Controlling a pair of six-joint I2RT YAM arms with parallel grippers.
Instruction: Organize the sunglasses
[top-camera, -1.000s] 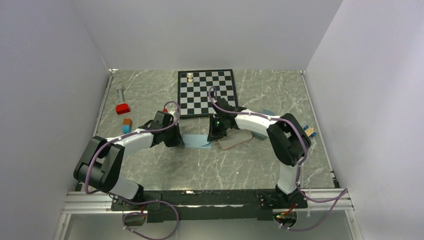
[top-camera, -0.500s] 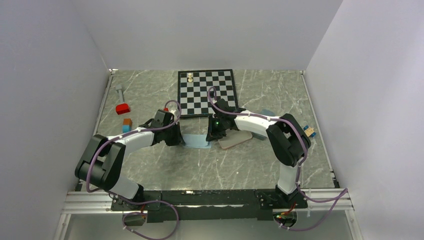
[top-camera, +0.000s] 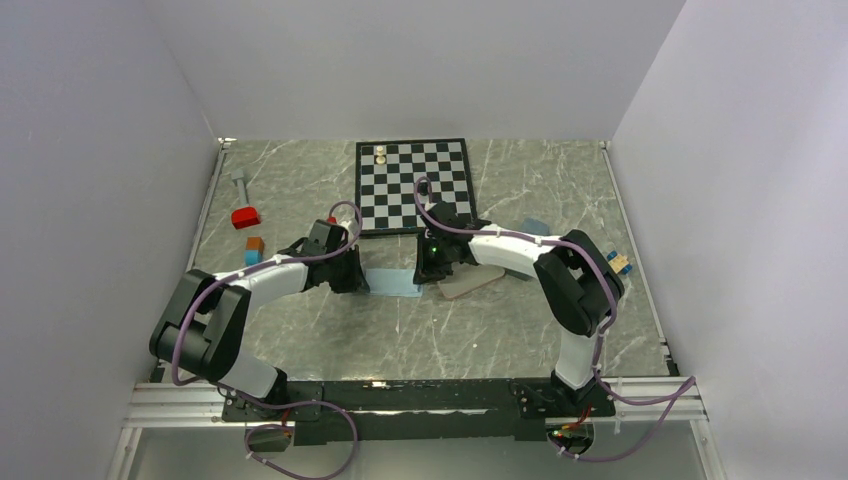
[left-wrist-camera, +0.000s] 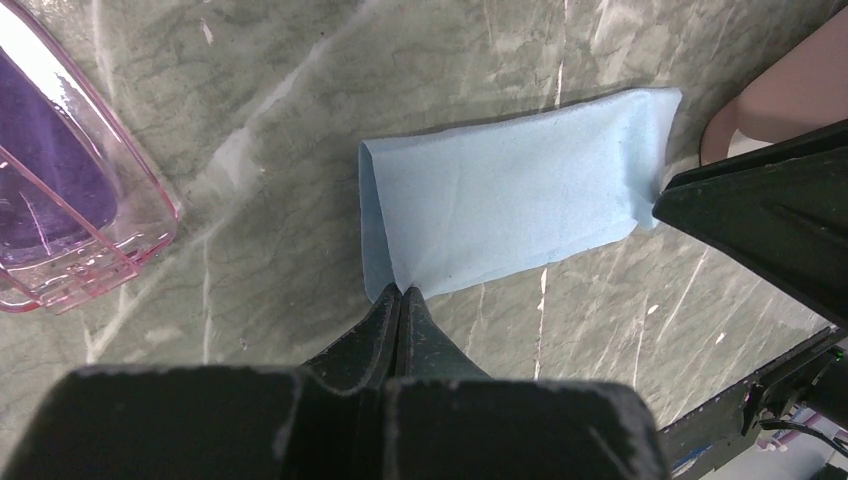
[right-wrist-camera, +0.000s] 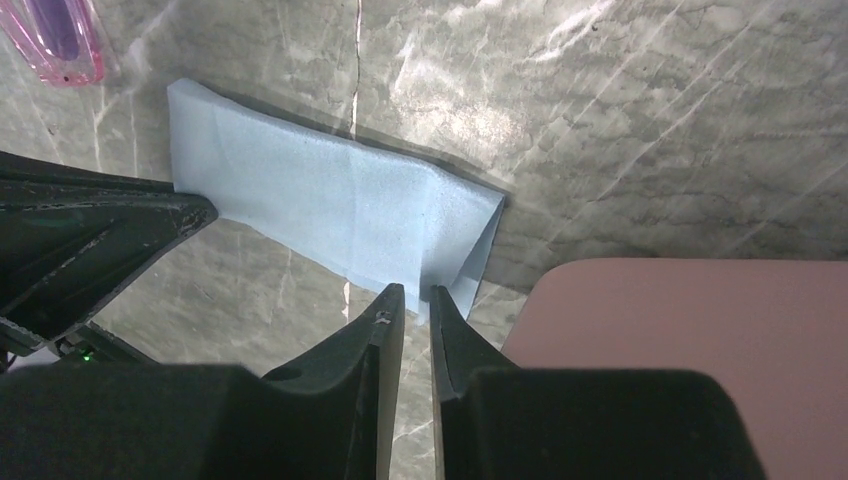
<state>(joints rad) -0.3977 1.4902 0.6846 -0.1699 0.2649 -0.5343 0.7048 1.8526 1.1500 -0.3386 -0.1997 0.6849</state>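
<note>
Sunglasses (left-wrist-camera: 55, 180), purple-pink pair: flat on table (left-wrist-camera: 250, 90), near the cloth (left-wrist-camera: 510, 200) but apart from it, off to one side of the left gripper (left-wrist-camera: 400, 295). Left arm (top-camera: 270, 280) reaches forward and bends inward, wrist low; jaws clenched on the cloth's near corner. Right arm (top-camera: 520, 245) mirrors it from the other side, elbow high. Right gripper (right-wrist-camera: 415, 293) is low at the cloth's opposite end, jaws a narrow slit apart, released; case (right-wrist-camera: 680, 350) just beside it.
</note>
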